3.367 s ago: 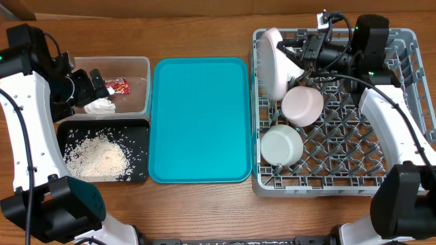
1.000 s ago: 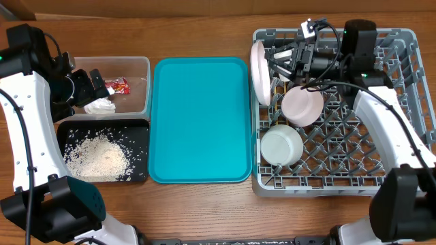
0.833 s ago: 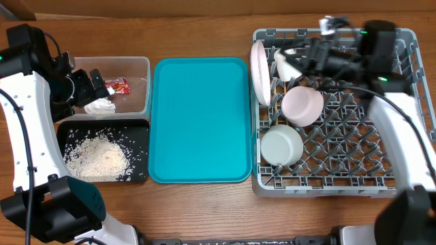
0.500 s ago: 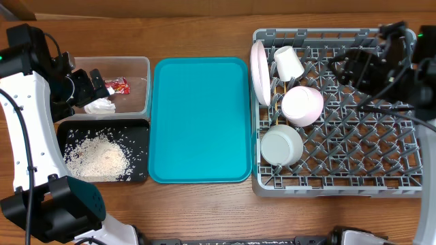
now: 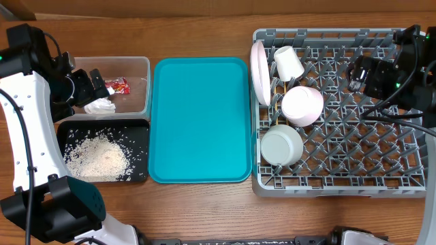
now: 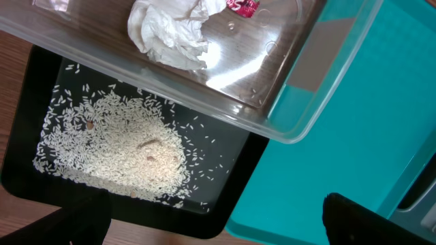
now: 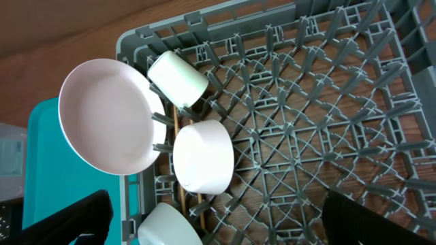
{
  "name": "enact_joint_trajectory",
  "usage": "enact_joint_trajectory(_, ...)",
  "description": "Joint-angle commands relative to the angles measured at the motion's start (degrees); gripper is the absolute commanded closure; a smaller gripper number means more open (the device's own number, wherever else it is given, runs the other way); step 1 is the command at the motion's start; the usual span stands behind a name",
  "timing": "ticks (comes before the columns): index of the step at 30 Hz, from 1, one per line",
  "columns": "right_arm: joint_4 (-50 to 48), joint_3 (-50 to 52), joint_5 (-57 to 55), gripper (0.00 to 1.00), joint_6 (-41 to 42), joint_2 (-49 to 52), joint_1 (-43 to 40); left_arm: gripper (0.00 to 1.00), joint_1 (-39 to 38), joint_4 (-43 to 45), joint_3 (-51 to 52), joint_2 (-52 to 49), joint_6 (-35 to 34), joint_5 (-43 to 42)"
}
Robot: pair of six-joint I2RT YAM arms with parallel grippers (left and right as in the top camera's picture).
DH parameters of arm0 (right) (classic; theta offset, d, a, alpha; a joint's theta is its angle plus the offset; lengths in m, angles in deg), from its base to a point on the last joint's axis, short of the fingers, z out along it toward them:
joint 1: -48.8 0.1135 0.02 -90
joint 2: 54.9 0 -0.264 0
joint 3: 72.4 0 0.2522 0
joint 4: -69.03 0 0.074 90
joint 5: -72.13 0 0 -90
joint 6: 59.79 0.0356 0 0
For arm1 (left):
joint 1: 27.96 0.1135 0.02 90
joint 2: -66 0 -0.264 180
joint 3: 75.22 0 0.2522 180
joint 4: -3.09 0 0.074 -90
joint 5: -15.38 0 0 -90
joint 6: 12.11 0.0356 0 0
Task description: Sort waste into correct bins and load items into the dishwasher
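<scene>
In the grey dishwasher rack [image 5: 381,156] the white plate [image 5: 258,71] stands on edge at the left wall. Beside it lie the small cup [image 5: 289,63] and two upturned bowls [image 5: 302,105] [image 5: 281,145]. The right wrist view shows the plate [image 7: 109,116], cup [image 7: 178,78], a bowl [image 7: 203,156] and chopsticks [image 7: 175,122] under the pegs. My right gripper [image 5: 354,73] [image 7: 214,214] is open and empty over the rack's right part. The left gripper [image 5: 92,85] [image 6: 211,207] hangs open and empty over the clear tub [image 5: 139,102], which holds the napkin [image 6: 172,30] and red wrapper [image 5: 118,86]. Rice [image 6: 116,153] lies in the black tray [image 5: 139,133].
A large flat teal tray [image 5: 199,119] lies between the bins and the rack. The right half of the rack [image 7: 327,102] shows only pegs. Brown wooden tabletop runs along the front and back edges.
My right gripper has opened wide and drawn back to the right across the rack. The cup it was at now lies free beside the plate. The left arm has not moved.
</scene>
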Motion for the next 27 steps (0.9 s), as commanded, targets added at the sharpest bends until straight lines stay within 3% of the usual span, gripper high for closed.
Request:
enact_joint_trajectory(1, -0.26, -0.76, -1.07, 0.0, -0.63, 0.09, 0.26, 0.0, -0.39, 0.02, -0.92, 0.24, -0.2, 0.35)
enact_joint_trajectory(16, -0.26, -0.76, -1.07, 0.0, -0.63, 0.28, 0.26, 0.0, -0.39, 0.02, -0.92, 0.24, -0.2, 0.35)
enact_joint_trajectory(27, -0.26, -0.76, -1.07, 0.0, -0.63, -8.41, 0.59, 0.0, -0.39, 0.02, -0.92, 0.24, -0.2, 0.35)
